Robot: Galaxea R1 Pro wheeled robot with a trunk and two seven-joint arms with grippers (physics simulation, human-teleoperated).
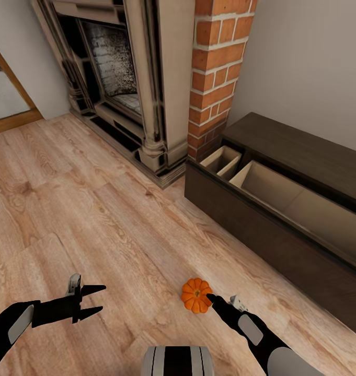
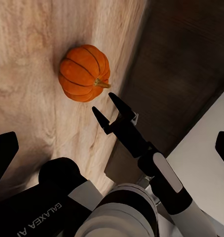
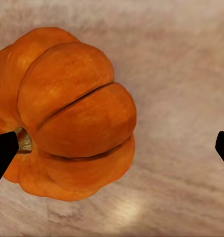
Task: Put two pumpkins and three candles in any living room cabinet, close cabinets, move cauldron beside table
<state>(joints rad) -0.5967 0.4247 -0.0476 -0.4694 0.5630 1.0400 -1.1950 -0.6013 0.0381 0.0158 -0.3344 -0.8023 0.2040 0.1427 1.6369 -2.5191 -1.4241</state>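
Orange against pale planks, the pumpkin sits on the wooden floor just ahead of my base, a little to my right. My right end effector is right at it: from the head camera its dark tip reaches the pumpkin's near-right side, though I cannot tell whether it touches. Through the right wrist camera the pumpkin looms large, off toward one finger rather than centred, and the two black fingertips sit at opposite edges of the picture, spread wide and gripping nothing. The left wrist camera confirms this, showing the right end effector with its prongs splayed just short of the pumpkin, whose stem points toward them.

My left end effector hovers over bare floor well to the left of the pumpkin, its two fingers parted and empty, pointing to the right.

Beyond the pumpkin, on my right, runs the long dark brown cabinet. Its drawers stand pulled out, showing pale wood interiors divided into compartments; what I can see of them holds nothing.

Farther off, a red brick column stands at the cabinet's far end, and next to it a stone fireplace with a dark opening sits against the wall.
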